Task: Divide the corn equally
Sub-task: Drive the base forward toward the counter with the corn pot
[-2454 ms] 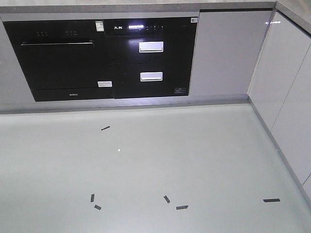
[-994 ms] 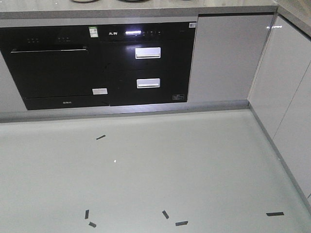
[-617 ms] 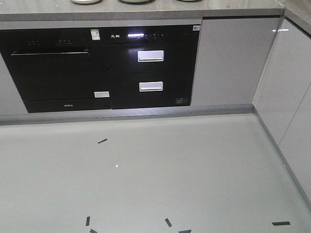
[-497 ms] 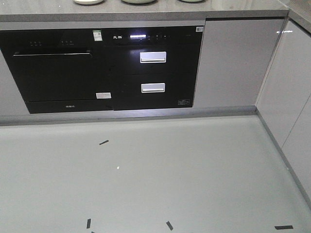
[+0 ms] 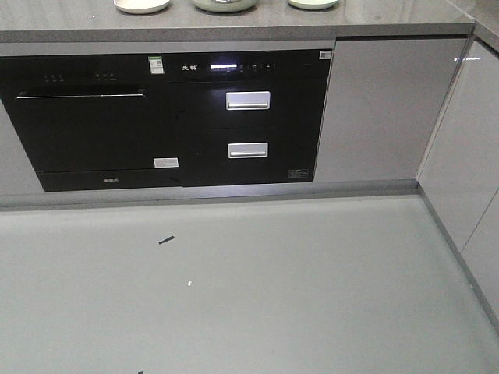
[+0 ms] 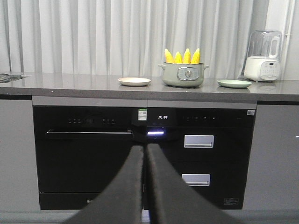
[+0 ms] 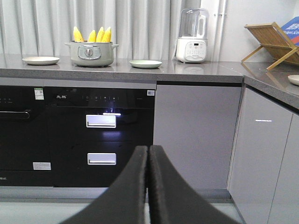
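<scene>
the left end effector (image 6: 144,150) is seen closed, with no gap showing and nothing held. the right end effector (image 7: 148,149) is likewise closed on nothing. the corn (image 6: 182,56), four yellow cobs, is stood upright in a grey-green pot (image 6: 183,75) on the desk (image 6: 70,87). it is well ahead of and above both end effectors, slightly right of the left one and left of the right one. a cream plate (image 6: 134,81) is set left of the pot and a green plate (image 6: 234,83) right of it.
</scene>
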Available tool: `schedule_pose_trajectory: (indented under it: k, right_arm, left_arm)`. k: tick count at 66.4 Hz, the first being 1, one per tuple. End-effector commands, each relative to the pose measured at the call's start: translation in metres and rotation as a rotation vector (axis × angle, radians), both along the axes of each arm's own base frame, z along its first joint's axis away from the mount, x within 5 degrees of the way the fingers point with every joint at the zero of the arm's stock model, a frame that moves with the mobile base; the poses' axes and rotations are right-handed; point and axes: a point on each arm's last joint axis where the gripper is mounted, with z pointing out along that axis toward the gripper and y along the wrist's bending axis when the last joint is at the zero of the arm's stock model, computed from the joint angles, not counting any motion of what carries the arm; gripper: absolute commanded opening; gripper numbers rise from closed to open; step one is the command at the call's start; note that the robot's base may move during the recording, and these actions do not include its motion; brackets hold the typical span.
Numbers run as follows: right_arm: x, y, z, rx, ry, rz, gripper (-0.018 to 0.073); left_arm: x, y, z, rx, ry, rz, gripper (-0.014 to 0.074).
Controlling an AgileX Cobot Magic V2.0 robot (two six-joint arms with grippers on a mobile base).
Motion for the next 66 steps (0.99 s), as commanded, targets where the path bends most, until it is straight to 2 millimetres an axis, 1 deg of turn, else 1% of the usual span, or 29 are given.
schedule_pose_trajectory:
  k: [1, 66]
  right_arm:
    - [-0.0005, -0.0003, 0.0045, -0.012, -0.075, -0.005, -0.0008]
    - [-0.0005, -0.0003, 0.0046, -0.012, -0.075, -0.005, -0.0008]
  left_arm:
    - [-0.0034, 0.0002, 0.0131, -0.009, -0.108, 0.003, -0.0006]
    - [-0.0034, 0.0002, 0.0131, -0.009, -0.108, 0.003, -0.0006]
